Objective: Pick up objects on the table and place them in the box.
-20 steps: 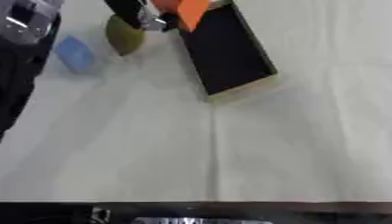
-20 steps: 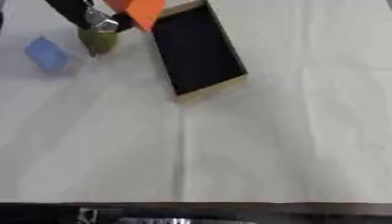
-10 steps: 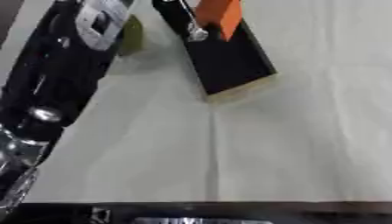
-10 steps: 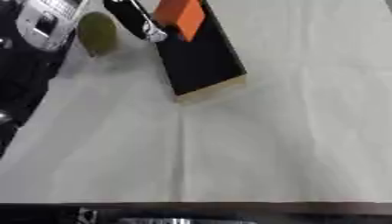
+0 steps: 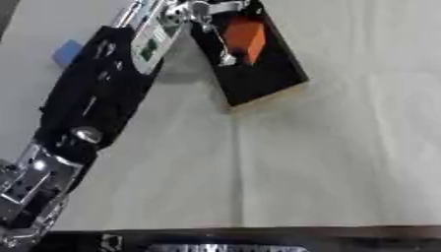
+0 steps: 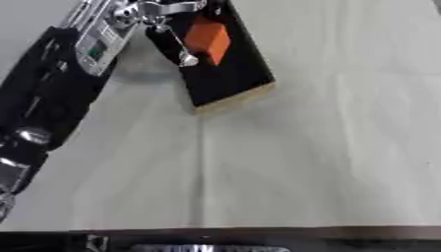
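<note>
Orange block (image 5: 245,37) sat over the dark interior of the box (image 5: 267,81), at the table's far side. You had the left hand (image 5: 206,15) above the box, its fingers (image 6: 182,51) curled against the block. Box: black inside, pale rim. Table (image 5: 344,147) wore a cream cloth with several creases. A blue object (image 5: 66,50) lay left of the arm. Green label on the forearm, unreadable.
</note>
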Action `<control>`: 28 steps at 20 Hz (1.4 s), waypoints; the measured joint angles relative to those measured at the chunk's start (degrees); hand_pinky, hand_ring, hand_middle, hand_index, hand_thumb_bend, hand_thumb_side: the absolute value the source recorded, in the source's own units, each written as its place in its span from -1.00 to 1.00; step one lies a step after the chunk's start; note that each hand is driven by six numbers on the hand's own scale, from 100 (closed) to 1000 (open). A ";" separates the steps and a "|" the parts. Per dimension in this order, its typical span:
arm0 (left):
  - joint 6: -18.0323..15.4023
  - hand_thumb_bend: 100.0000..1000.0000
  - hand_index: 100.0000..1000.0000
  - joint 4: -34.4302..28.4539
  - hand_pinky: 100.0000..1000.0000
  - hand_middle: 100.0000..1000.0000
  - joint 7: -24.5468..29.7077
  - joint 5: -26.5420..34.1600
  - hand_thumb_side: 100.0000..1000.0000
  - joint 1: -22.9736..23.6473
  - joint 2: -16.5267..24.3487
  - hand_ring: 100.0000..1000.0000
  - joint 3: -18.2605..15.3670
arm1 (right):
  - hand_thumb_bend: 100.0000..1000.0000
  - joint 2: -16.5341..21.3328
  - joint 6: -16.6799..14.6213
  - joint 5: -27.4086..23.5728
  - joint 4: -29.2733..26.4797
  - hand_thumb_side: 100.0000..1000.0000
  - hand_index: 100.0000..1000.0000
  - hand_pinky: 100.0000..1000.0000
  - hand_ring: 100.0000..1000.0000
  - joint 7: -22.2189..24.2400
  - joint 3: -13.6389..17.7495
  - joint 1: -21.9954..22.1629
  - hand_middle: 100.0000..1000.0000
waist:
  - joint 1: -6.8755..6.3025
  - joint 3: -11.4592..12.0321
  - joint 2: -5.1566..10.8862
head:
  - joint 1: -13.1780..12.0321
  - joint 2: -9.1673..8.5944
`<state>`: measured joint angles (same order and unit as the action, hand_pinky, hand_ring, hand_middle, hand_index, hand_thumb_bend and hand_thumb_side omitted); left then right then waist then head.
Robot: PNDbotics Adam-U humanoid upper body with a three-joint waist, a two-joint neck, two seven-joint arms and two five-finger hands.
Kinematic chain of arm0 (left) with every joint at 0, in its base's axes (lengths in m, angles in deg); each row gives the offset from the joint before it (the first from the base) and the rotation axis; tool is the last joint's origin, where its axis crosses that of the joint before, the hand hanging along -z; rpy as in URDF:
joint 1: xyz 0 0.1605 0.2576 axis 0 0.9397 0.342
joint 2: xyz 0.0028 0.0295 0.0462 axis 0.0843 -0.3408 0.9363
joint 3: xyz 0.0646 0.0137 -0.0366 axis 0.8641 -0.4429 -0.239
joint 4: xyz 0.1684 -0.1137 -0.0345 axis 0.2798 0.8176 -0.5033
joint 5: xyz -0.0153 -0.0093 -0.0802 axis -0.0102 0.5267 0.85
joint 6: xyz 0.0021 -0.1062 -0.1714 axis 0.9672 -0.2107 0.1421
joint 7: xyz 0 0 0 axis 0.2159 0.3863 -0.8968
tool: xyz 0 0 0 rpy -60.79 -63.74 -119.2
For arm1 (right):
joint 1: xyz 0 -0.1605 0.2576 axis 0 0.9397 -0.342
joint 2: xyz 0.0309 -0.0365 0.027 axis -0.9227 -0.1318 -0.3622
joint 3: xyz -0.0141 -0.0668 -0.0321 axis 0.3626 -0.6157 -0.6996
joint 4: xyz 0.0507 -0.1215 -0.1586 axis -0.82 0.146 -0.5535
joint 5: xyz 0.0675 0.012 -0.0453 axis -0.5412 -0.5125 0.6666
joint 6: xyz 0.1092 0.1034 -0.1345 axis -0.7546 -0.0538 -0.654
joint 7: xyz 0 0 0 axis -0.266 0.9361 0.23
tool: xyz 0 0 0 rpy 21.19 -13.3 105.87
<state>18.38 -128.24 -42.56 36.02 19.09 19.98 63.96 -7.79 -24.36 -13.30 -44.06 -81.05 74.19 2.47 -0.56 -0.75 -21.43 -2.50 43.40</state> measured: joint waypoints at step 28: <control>1.85 0.03 0.81 -11.10 0.80 0.60 -3.05 1.70 -0.79 1.37 10.65 0.72 -4.03 | -1.00 -0.08 0.23 0.15 0.00 0.16 0.75 0.68 0.56 -0.40 0.42 1.47 0.37 | -0.74 2.58 0.35 | 1.86 0.18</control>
<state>20.23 -139.33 -45.61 37.72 20.46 30.63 59.93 -7.87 -24.13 -13.15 -44.06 -81.45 74.61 3.95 -1.30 1.83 -21.08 -0.64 43.58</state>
